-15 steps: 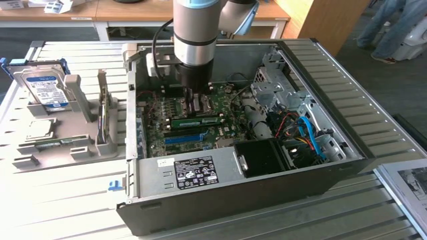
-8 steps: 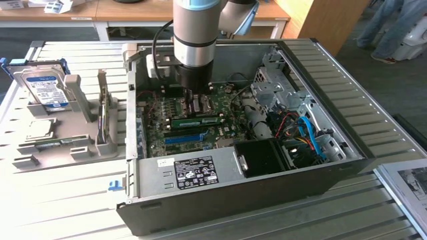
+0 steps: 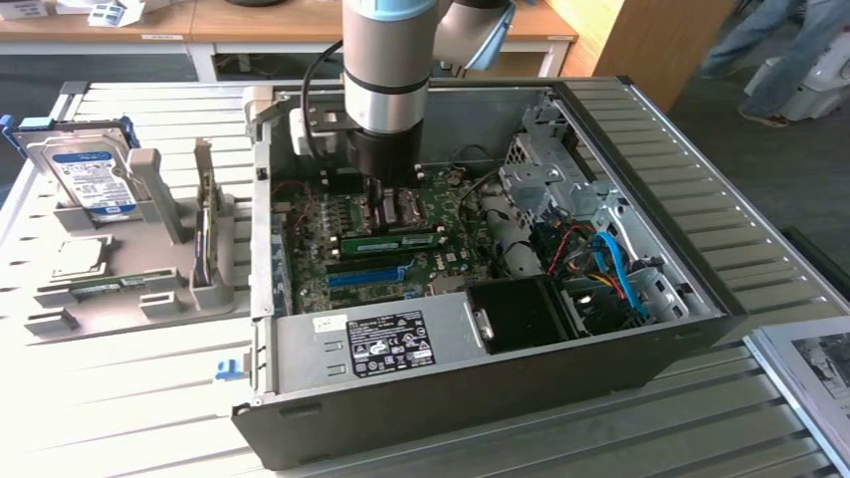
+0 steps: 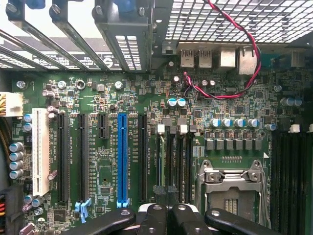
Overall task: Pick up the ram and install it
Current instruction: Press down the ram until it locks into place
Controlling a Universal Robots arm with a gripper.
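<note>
One ram (image 3: 393, 240) is lying crosswise at frame centre, just below where I'm holding my closed, empty-looking gripper (image 3: 381, 191).

Green circuit-board ram stick (image 3: 393, 240) showing a pale label; dark green motherboard (image 4: 230, 105) carrying a long bright-blue plastic slot (image 4: 122, 157); twisted red-black wire pair (image 4: 247, 73) looping; boxy silver hard drive (image 3: 91, 177) wearing blue-white label.

No legible text anywhere.

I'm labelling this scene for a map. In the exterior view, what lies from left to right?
hard drive → grey holder → motherboard → drive cage → blue cables → printed sheet
</note>
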